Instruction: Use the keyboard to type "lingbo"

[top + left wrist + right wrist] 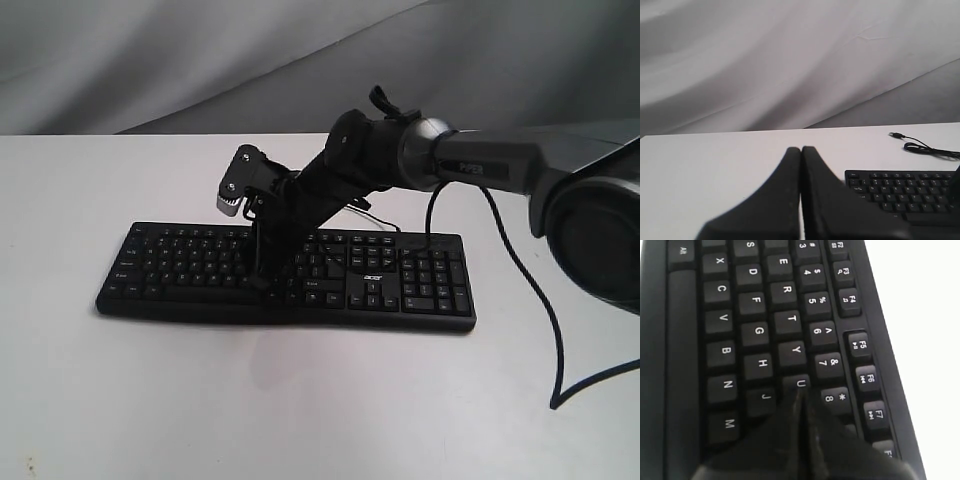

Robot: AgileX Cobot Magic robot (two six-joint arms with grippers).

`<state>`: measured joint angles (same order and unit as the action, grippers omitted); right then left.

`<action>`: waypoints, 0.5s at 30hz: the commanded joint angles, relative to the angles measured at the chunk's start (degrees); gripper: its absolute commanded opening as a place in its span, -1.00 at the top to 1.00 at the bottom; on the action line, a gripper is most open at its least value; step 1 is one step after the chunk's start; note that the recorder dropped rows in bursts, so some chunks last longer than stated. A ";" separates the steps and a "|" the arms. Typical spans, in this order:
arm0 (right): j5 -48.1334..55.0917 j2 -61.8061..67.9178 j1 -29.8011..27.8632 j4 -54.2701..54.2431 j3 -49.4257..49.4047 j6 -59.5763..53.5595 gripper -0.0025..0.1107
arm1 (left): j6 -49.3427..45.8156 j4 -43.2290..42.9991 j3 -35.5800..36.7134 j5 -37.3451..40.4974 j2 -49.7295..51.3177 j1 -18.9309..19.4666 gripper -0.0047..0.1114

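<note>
The Acer keyboard [180,265] lies across mid-worktop [300,420], with its number pad [432,278] toward 3 o'clock. The right tool [801,396], clenched on nothing, reaches in from 2 o'clock, its tip at the U key [800,384] beside the J key [765,397]. It is probably aiming for the I key, hidden beneath it, so it should press straight down and briefly, sparing the neighbours. The left tool [801,150], also clenched empty, hangs off the keyboard.

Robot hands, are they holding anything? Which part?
No, nothing is held. The left gripper is shut and empty, away from the keyboard. The right gripper is shut and empty too, its tip down by the U key.
</note>
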<state>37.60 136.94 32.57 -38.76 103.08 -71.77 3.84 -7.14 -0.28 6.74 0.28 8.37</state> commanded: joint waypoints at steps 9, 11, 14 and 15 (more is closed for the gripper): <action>3.42 -2.56 3.90 0.50 0.07 0.25 0.96 | 0.12 -0.01 0.28 -0.50 -0.28 -0.38 0.91; 3.51 -2.56 4.14 0.63 0.07 0.25 0.96 | 0.12 -0.01 0.28 -0.50 -0.28 -0.38 0.91; 3.51 -2.04 4.16 0.78 0.07 0.25 0.96 | 0.12 -0.01 0.28 -0.50 -0.28 -0.38 0.91; 3.51 -1.66 4.16 0.78 0.07 0.25 0.96 | 0.12 -0.01 0.28 -0.50 -0.28 -0.38 0.91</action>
<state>40.85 135.01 36.62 -38.14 103.08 -71.77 3.84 -7.14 -0.28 6.74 0.28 8.37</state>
